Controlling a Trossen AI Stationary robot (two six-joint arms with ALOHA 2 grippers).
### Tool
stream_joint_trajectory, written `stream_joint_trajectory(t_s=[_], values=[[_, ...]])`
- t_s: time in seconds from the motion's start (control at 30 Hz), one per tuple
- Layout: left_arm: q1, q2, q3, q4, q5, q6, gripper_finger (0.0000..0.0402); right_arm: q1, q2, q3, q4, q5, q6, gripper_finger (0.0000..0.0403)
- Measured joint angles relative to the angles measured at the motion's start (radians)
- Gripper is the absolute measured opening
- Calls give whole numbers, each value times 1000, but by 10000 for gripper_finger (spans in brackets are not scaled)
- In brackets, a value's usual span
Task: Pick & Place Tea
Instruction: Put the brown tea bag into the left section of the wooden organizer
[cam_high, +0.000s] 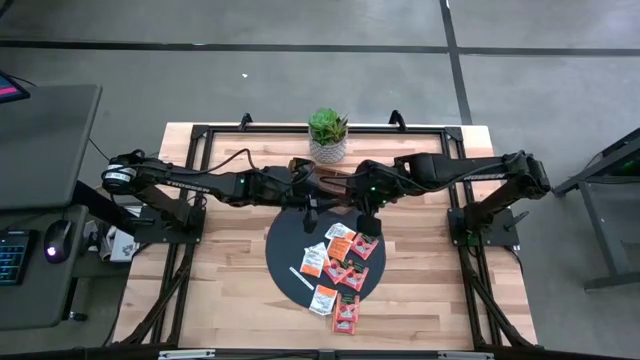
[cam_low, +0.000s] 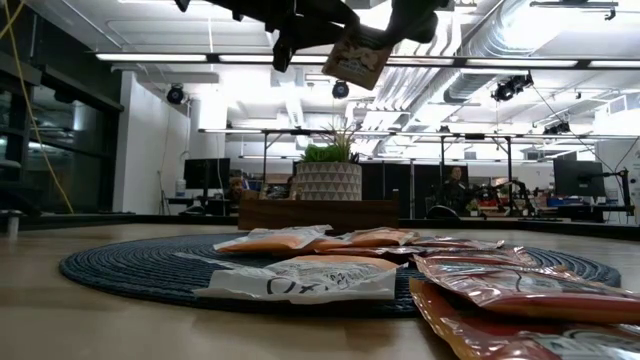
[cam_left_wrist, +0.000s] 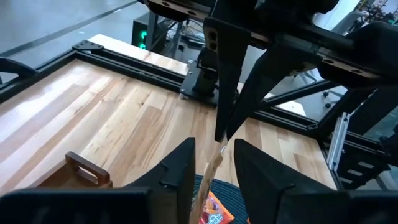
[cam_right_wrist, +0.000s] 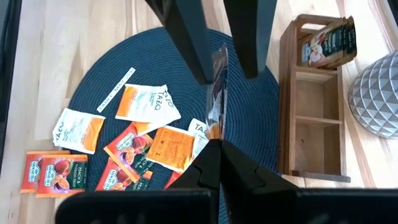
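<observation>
High view: both arms reach to table centre, left gripper (cam_high: 308, 203) and right gripper (cam_high: 368, 222) close together over the far edge of the dark round mat (cam_high: 285, 262); finger state not readable from here. Loose tea sachets (cam_high: 341, 270) lie scattered on the mat's right half, a couple spilling off its near edge onto the wooden table (cam_high: 220, 290). A thin white strip (cam_high: 283, 279) sits on the mat left of them. A potted plant (cam_high: 327, 134) stands at the far side. Low view: one sachet, the held sachet (cam_low: 356, 57), hangs tilted in the air well above the mat, gripped from above among dark arm parts; can't tell here which gripper has it. Other sachets lie flat on the mat in the foreground, wooden tray (cam_low: 318, 213) and plant behind them. Left wrist view: left gripper (cam_left_wrist: 211, 171) fingers stand apart, the held sachet (cam_left_wrist: 213, 174) edge-on in the gap between them, contact not clear; the right arm's fingers (cam_left_wrist: 227, 74) come down onto the sachet's top edge. Right wrist view: right gripper (cam_right_wrist: 219, 144) fingers pinched together on the held sachet (cam_right_wrist: 217, 93), seen edge-on; the other arm's two fingers (cam_right_wrist: 186, 31) flank its far end. Below, sachets spread on the mat; the tray (cam_right_wrist: 287, 93) just beside the mat, one end compartment holding a few sachets (cam_right_wrist: 324, 43), the others bare.
</observation>
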Motion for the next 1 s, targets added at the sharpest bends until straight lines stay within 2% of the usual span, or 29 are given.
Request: stream_joint_trajectory(t_s=[0.23, 0.4, 0.77, 0.9, 1.0], values=[[0, 27, -1, -7, 6, -3, 64, 0, 0, 0, 4, -1, -7, 0], [0, 24, 0, 6, 8, -6, 9, 0, 1, 0, 3, -1, -7, 0], [0, 24, 0, 6, -9, -1, 1, 0, 1, -1, 3, 23, -7, 6], [0, 25, 0, -6, -15, -3, 0, 0, 1, -1, 3, 43, 2, 32], [0, 25, 0, -39, -61, -3, 0, 0, -6, -1, -15, 71, 26, 68]])
